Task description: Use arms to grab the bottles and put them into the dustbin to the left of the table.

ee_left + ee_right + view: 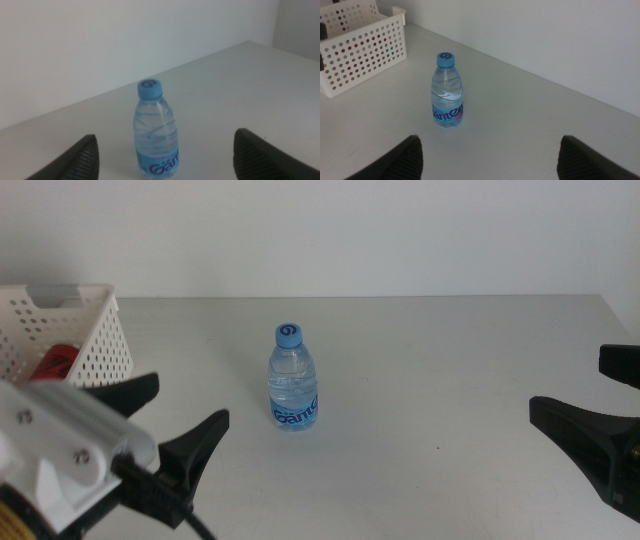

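Observation:
One clear water bottle (294, 380) with a blue cap stands upright near the middle of the table (450, 340). My left gripper (190, 399) is open at the near left, a short way from the bottle, with nothing between its fingers. In the left wrist view the bottle (156, 132) stands ahead, between the spread jaws of the left gripper (166, 136). My right gripper (568, 383) is open at the right edge, far from the bottle (447, 92). The white perforated dustbin (95, 340) stands at the far left, with a red can (55, 363) inside.
The dustbin (362, 50) also shows in the right wrist view, beyond the bottle, ahead of the open right gripper (491, 140). A white wall runs behind the table's far edge.

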Robot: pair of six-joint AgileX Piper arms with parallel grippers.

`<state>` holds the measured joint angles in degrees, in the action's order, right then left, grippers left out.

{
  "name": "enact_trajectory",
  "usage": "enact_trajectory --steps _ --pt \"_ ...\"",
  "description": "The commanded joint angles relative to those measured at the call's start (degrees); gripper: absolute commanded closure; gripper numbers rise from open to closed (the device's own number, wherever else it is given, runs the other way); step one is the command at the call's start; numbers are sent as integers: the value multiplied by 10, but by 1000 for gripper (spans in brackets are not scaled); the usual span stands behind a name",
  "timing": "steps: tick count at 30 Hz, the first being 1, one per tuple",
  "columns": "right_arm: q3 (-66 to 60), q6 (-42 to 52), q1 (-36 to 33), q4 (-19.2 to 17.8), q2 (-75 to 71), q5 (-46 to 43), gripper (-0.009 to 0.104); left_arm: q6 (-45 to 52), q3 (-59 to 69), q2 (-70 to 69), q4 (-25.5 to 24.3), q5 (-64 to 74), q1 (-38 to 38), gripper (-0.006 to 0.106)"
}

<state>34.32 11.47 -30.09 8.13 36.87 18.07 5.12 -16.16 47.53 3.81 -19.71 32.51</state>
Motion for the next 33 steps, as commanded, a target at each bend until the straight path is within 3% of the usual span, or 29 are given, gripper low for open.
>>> enact_trajectory --steps 1,13,21,33 --pt "18 2 -2 1 -1 -39 8 -11 33 0 31 -121 -1 11" --pt "18 2 -2 1 -1 -39 8 -12 86 30 91 -165 -1 11" --pt "18 2 -2 1 -1 -39 8 -11 86 40 93 -167 0 11" --pt "18 2 -2 1 -1 -39 8 -39 51 176 27 -319 0 11"
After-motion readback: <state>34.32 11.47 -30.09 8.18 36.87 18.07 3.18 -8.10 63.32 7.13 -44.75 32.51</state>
